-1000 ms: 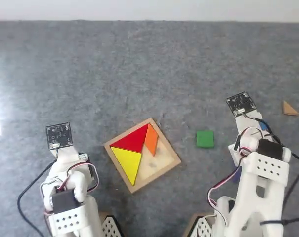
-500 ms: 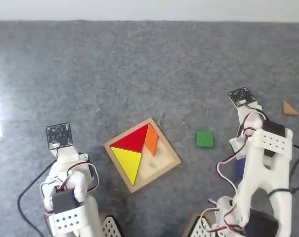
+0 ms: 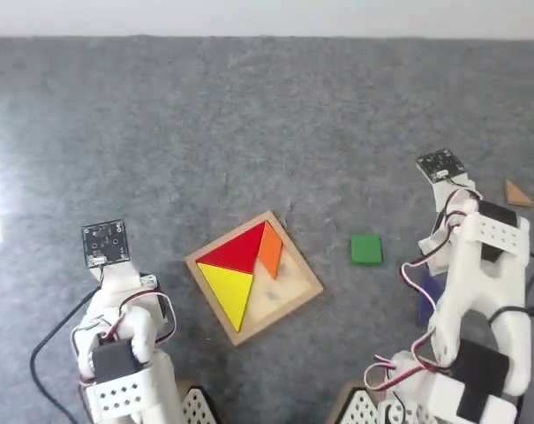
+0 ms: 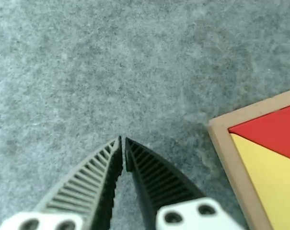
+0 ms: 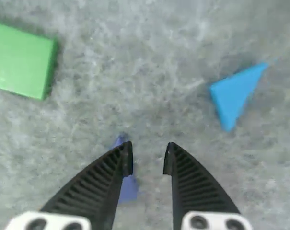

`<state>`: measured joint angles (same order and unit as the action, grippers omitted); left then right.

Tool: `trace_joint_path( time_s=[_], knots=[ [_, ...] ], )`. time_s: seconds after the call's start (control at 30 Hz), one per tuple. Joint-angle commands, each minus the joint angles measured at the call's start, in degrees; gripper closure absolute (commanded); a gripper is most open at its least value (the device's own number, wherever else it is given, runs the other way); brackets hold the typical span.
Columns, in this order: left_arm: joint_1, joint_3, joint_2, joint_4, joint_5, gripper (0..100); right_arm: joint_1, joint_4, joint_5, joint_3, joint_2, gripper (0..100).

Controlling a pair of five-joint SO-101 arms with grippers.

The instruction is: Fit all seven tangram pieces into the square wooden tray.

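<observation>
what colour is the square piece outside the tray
Green; the square piece shows best in the high view.

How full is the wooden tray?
Partly full: red triangle, yellow triangle and orange piece sit in the wooden tray; bare floor remains, green square lies outside.

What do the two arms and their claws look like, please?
The left arm and right arm have white plastic shells with small holes, black motors and red, white and black wires. Each carries a dark circuit board. The left claw and right claw are black, tapered and ribbed, on white bases.
</observation>
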<state>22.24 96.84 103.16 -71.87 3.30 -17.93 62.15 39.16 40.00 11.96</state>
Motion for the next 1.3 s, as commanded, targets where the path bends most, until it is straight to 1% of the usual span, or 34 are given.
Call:
trace_joint_path(
  time_s=[0.0,0.13,0.2,0.27,0.33,0.47,0.57,0.77,0.83,1.03,1.17,1.27],
  knots=[
    [0.18,-0.40,0.97,-0.44,-0.26,99,0.13,4.35,-4.57,1.76,3.03,87.1],
    [0.18,-0.40,0.97,-0.44,-0.26,99,0.13,4.62,-7.38,10.11,12.53,87.0],
    [0.18,-0.40,0.97,-0.44,-0.26,99,0.75,4.88,-8.70,12.75,14.90,84.6],
    [0.18,-0.40,0.97,-0.44,-0.26,99,0.66,4.26,-9.23,13.36,14.99,79.1],
    [0.18,-0.40,0.97,-0.44,-0.26,99,-1.01,3.03,-9.32,13.36,14.46,75.3],
    [0.18,-0.40,0.97,-0.44,-0.26,99,-4.97,1.80,-7.91,13.63,15.08,75.7],
    [0.18,-0.40,0.97,-0.44,-0.26,99,-5.67,0.84,-5.98,14.42,14.55,75.4],
    [0.18,-0.40,0.97,-0.44,-0.26,99,-5.49,-9.01,-5.80,18.99,9.45,75.3],
    [0.18,-0.40,0.97,-0.44,-0.26,99,-6.02,-10.42,-5.80,18.64,7.52,75.3],
    [0.18,-0.40,0.97,-0.44,-0.26,99,-6.64,-10.07,-5.71,17.85,6.90,75.3],
    [0.18,-0.40,0.97,-0.44,-0.26,99,-6.46,-5.85,-5.80,17.85,7.08,75.3],
    [0.18,-0.40,0.97,-0.44,-0.26,99,-4.53,-3.56,-5.89,18.02,6.81,75.3]
  ],
)
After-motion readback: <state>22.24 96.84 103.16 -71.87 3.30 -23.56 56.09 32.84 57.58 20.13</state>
